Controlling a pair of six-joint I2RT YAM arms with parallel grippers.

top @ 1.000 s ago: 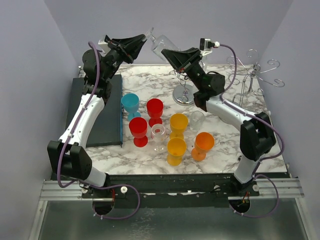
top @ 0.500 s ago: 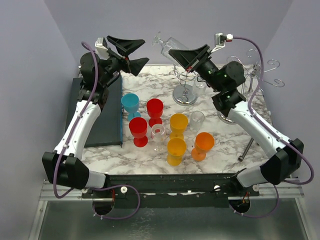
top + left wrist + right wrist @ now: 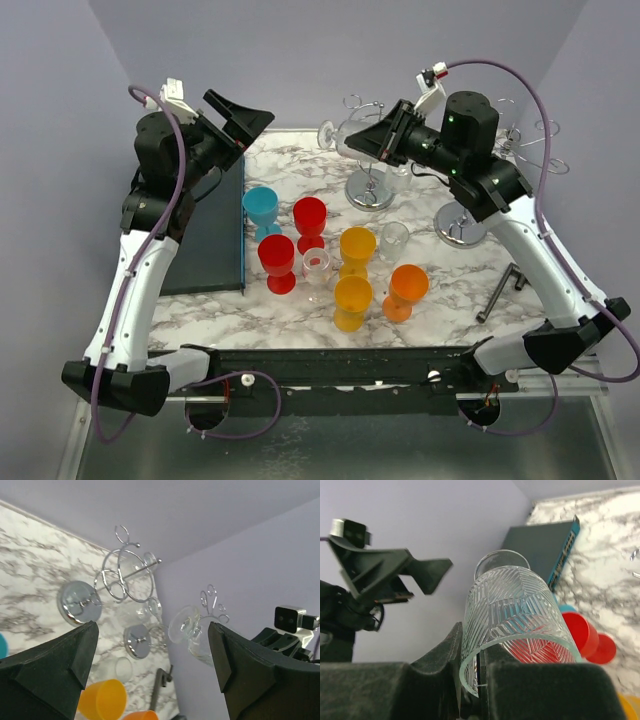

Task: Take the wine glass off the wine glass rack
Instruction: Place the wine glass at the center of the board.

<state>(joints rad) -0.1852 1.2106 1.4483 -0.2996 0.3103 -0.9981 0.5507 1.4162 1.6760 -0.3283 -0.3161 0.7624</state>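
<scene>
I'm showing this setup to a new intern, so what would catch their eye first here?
The clear ribbed wine glass is held aloft, tilted, in the right gripper, at the back near the chrome rack. Opposite it, the left gripper hangs wide open at the back left. In the middle, a cluster of red, orange and blue goblets stands upright.
</scene>
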